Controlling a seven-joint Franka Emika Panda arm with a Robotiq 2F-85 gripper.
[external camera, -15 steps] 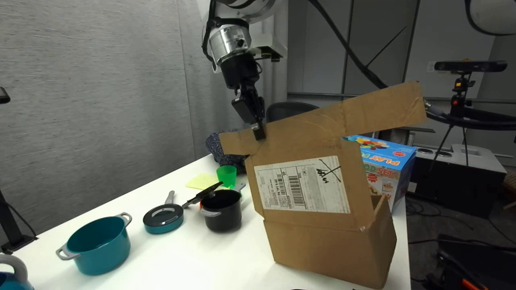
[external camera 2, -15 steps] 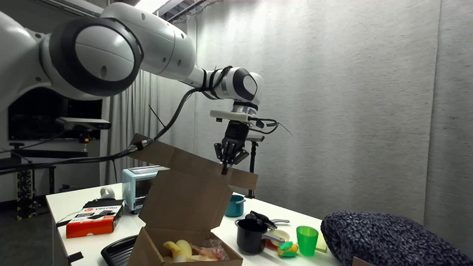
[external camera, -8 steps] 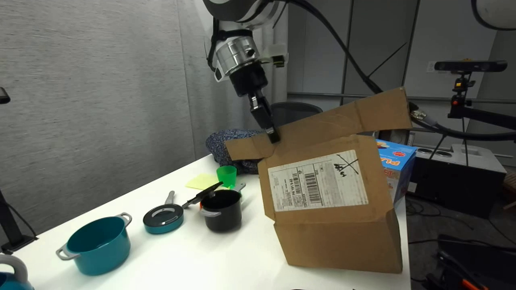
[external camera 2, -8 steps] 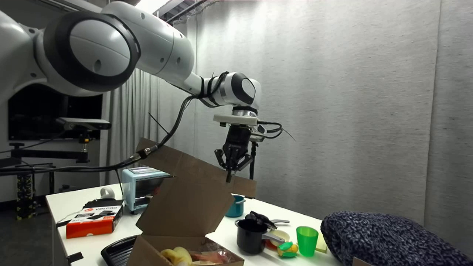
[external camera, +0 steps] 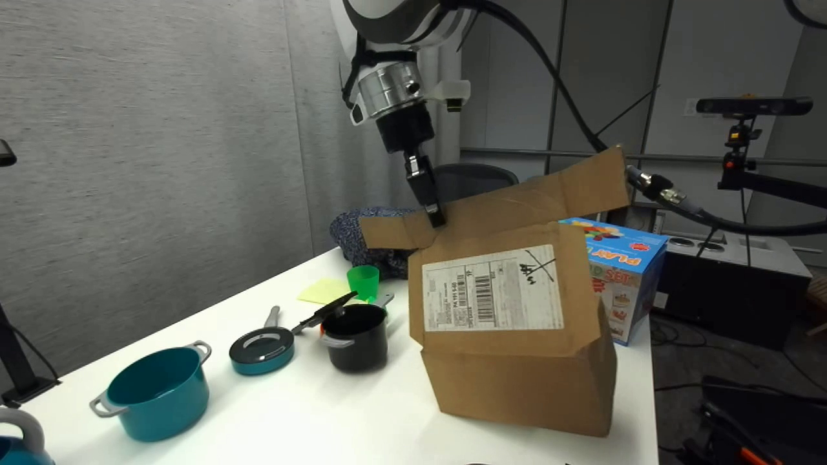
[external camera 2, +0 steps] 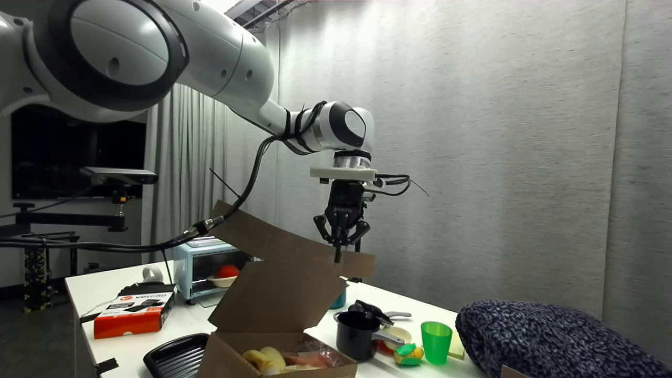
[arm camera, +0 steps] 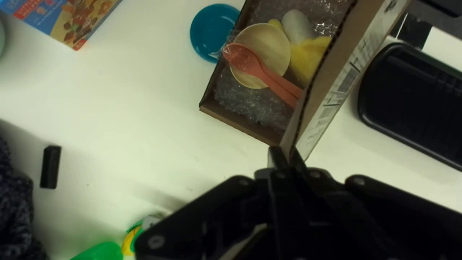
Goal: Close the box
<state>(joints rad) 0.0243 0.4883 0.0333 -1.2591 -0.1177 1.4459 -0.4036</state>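
Note:
The brown cardboard box point(external camera: 517, 394) stands on the white table with its lid point(external camera 2: 278, 294) raised and tilted, the white label facing outward. In the wrist view the lid's edge point(arm camera: 321, 68) stands up beside the open box point(arm camera: 238, 126). Inside lie a pale bowl point(arm camera: 267, 50), orange utensils point(arm camera: 265, 74) and yellow pieces in clear plastic wrap. My gripper point(external camera: 436, 216) is shut on the lid's outer flap near one end, as both exterior views point(external camera 2: 337, 253) show. In the wrist view the fingertips point(arm camera: 287, 157) pinch the cardboard.
A blue printed toy box point(external camera: 617, 258) stands behind the carton. A black pot point(external camera: 355, 339), a pan point(external camera: 261, 349) and a teal pot point(external camera: 158, 394) stand beside it. A black tray point(external camera 2: 178, 357), Velcro box point(external camera 2: 134, 315) and toaster oven point(external camera 2: 210, 268) are also close. A cable point(external camera 2: 205, 226) crosses the lid.
My gripper has moved down and sideways with the flap still held. The whole box has shifted and turned on the table, and the lid's far end sits lower.

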